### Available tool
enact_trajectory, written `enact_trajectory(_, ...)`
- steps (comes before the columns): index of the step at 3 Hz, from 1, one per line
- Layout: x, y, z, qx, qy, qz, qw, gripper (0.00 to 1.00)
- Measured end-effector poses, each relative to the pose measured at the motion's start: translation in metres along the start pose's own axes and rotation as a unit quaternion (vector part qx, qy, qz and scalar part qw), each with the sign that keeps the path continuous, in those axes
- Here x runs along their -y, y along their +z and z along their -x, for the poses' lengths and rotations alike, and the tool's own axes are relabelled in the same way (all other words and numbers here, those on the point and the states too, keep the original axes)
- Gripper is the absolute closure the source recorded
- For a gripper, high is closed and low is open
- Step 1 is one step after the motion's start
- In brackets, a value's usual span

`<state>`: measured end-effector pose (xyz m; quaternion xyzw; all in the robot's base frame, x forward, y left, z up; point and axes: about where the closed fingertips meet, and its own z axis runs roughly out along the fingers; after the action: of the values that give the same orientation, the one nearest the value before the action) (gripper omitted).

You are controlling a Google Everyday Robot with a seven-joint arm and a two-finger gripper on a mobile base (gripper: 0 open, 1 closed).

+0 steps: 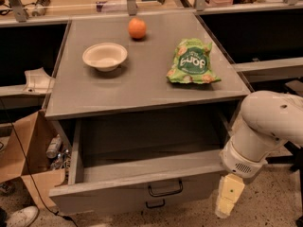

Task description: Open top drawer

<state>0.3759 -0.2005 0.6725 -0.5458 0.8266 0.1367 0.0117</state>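
The top drawer (137, 186) is a grey metal drawer under the grey cabinet top (142, 79). It stands pulled far out toward me, and its deep box shows nothing inside. Its black bar handle (165, 189) sits mid-front. A second small black handle (155, 204) shows just below, on a lower drawer. My gripper (227, 197) hangs at the drawer's front right corner, to the right of the handle and apart from it, pointing down at the floor. The white arm (265, 131) reaches in from the right.
On the cabinet top stand a white bowl (104, 56), an orange (137, 28) and a green snack bag (191, 62). A cardboard box with cans (28, 160) sits on the floor at left. A shoe (21, 216) shows at bottom left. Dark desk bays flank the cabinet.
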Motion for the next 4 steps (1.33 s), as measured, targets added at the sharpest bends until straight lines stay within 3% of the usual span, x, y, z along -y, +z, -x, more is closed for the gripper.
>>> enact_trajectory(1,-0.0003,0.0002,-0.0016,0.001,0.002,-0.001,1.0,0.0)
enact_trajectory(4,-0.0003,0.0001,-0.0016,0.001,0.002,-0.001,1.0,0.73)
